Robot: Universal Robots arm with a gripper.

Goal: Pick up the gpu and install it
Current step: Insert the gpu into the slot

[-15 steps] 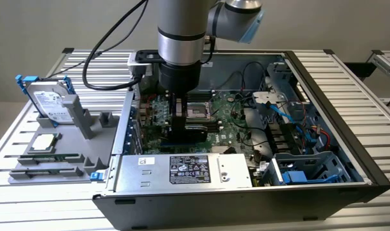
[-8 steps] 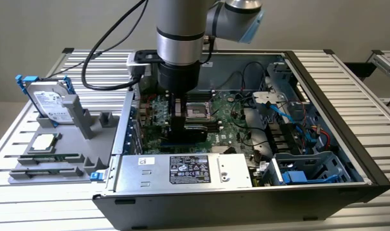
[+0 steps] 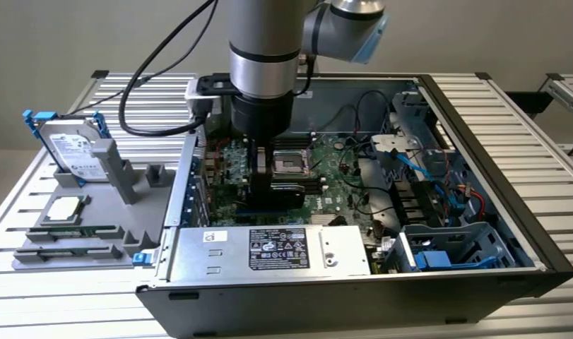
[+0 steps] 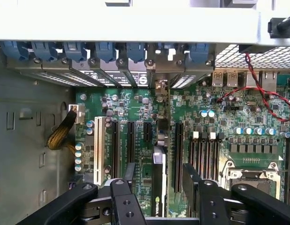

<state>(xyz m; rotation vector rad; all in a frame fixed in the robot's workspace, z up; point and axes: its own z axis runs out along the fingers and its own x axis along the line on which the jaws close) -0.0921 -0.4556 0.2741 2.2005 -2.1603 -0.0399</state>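
OP: Jaws spread wide on the gripper (image 4: 158, 167), one finger (image 4: 128, 175) each side of the gpu (image 4: 157, 197) with a gap showing, so it's not pinching anything far as I can see.
Reply: Yep, and the card stands on edge by itself among the long black slots (image 4: 177, 154) on the motherboard (image 4: 135, 112), bracket end toward the blue clips (image 4: 95, 49) at the back wall of the tower case (image 3: 314, 311). Looks seated to me, that's why it doesn't tip.
OP: Arm (image 3: 263, 56) points straight down into the open case, probably to stay square with the slot.
Reply: Hard drive's (image 3: 71, 150) parked on the gray holder (image 3: 116, 176) outside, exterior view's left.
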